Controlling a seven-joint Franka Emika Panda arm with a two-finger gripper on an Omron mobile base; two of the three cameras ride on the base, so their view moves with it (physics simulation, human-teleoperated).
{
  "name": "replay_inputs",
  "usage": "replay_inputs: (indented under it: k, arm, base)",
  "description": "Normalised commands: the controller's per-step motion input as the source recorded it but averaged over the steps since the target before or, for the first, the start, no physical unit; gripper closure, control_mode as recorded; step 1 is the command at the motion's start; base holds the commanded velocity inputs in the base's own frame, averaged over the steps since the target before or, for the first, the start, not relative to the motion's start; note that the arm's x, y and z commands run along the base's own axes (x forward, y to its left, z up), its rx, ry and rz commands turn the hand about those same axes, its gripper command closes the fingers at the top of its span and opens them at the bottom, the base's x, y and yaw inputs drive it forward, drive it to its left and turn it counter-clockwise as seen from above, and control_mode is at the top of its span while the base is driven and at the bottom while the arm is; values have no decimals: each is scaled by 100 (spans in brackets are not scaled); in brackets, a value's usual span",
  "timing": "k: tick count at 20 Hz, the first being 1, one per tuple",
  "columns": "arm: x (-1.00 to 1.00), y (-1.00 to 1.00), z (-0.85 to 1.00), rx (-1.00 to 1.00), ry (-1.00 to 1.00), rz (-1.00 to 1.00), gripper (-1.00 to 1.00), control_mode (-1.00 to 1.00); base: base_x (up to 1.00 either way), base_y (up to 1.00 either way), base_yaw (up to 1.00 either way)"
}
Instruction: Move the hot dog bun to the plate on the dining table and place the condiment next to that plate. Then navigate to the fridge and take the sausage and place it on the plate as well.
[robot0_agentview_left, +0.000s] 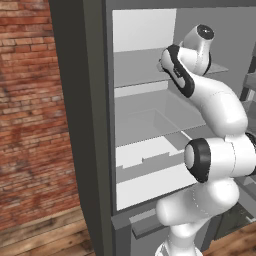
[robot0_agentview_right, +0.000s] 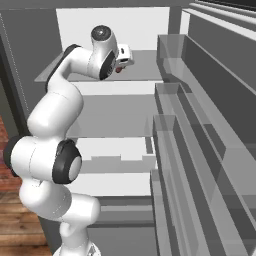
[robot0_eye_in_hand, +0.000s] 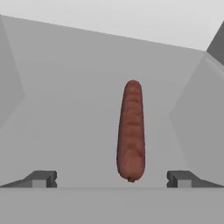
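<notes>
at the fridge (robot0_agentview_left: 95, 125) now, door open, arm reaching onto an upper shelf (robot0_agentview_right: 145, 65). step in hand, by the look of it: picking the sausage (robot0_eye_in_hand: 131, 130).

gripper (robot0_eye_in_hand: 112, 178) fingers spread wide, released, holding nothing. two dark tips at 7 and 5 o'clock in the hand view, sausage lying flat on the grey shelf between them, running lengthwise toward 12 o'clock, near end just beyond the tips, sitting slightly toward the 5 o'clock tip. from the right base view, a small red bit peeking past the hand at the shelf, around 3 o'clock of the wrist.

to do it well:
- nudge toward 3 o'clock in the hand view to centre the sausage between the tips; off-centre close probably rolls it.
- advance along 12 o'clock so the tips straddle the middle, not the near end; end grip likely lets it swing or slip out.
- keep the fingers across the long axis, as now; no roll needed.
- go low enough to pinch below the widest part, short of scraping the shelf.
- close gently, round and smooth so may squirt out.
- lift straight, then back out clear of the door bins (robot0_agentview_right: 200, 150) at 3 o'clock in the right base view.

plate, bun, bottle: cannot tell from here.
</notes>
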Motion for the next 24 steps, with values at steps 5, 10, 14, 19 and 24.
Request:
replay_inputs:
  k: [5,10,14,19,24]
  arm:
    - [43,0,-23,-4,0,0,-100,-100]
    - [46,0,-13,-1,0,0,-100,-100]
    - [37,0,-14,-1,0,0,-100,-100]
    - [2,0,-46,-9,2,0,-100,-100]
    - [0,0,-63,-6,2,0,100,-100]
  base:
    - [0,0,0]
    - [0,0,0]
    - [0,0,0]
    - [0,0,0]
    - [0,0,0]
